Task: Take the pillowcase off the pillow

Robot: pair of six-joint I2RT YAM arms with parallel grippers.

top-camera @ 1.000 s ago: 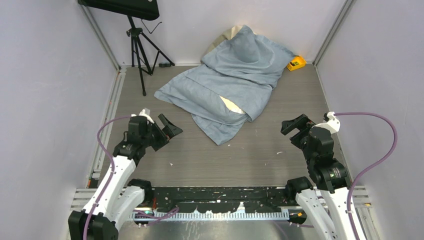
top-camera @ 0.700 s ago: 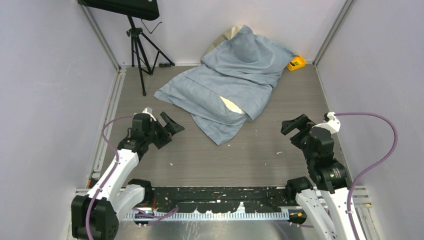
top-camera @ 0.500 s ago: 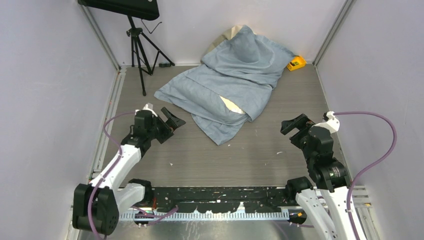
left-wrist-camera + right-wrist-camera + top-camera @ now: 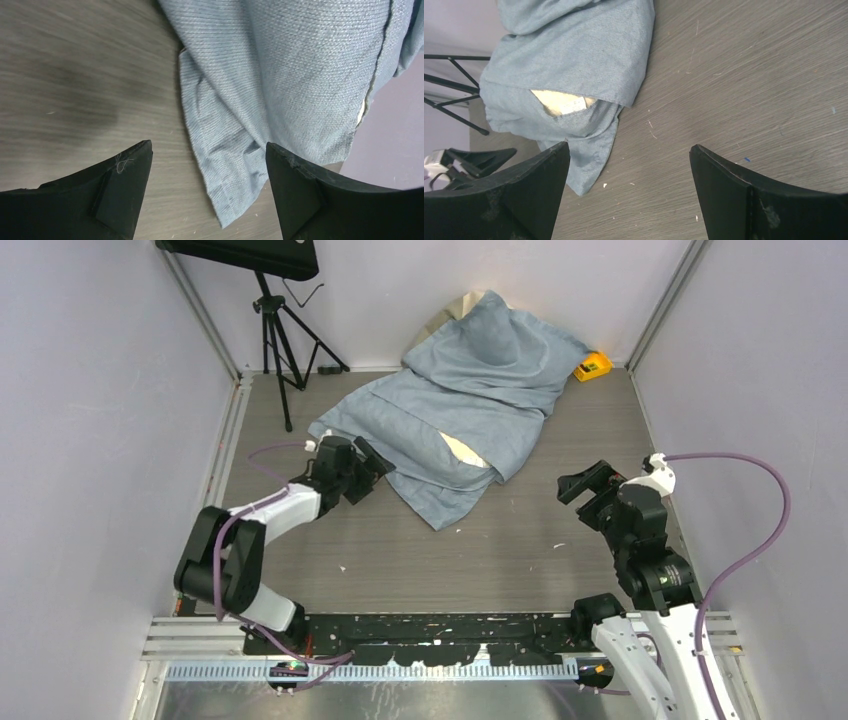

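The grey-blue pillowcase (image 4: 470, 390) lies wrinkled over the pillow, stretching from the back wall toward the middle of the floor. Cream pillow (image 4: 462, 450) shows through the open slit at the front, and a cream corner pokes out at the back. My left gripper (image 4: 375, 465) is open at the pillowcase's near-left edge. In the left wrist view the left gripper (image 4: 207, 145) hangs just above the loose pointed flap of the pillowcase (image 4: 280, 75). My right gripper (image 4: 580, 495) is open, apart from the cloth. In the right wrist view, the right gripper (image 4: 630, 146) faces the pillowcase (image 4: 574, 55) and the exposed pillow (image 4: 555, 100).
A black tripod (image 4: 275, 330) stands at the back left under a dark panel. A small yellow object (image 4: 592, 366) lies at the back right corner. Pale walls close in both sides, with a metal rail (image 4: 215, 490) along the left floor edge.
My left arm has stretched forward and to the right, bringing its gripper from open floor to the pillowcase's edge, its jaws slightly narrower. The right arm has barely moved.
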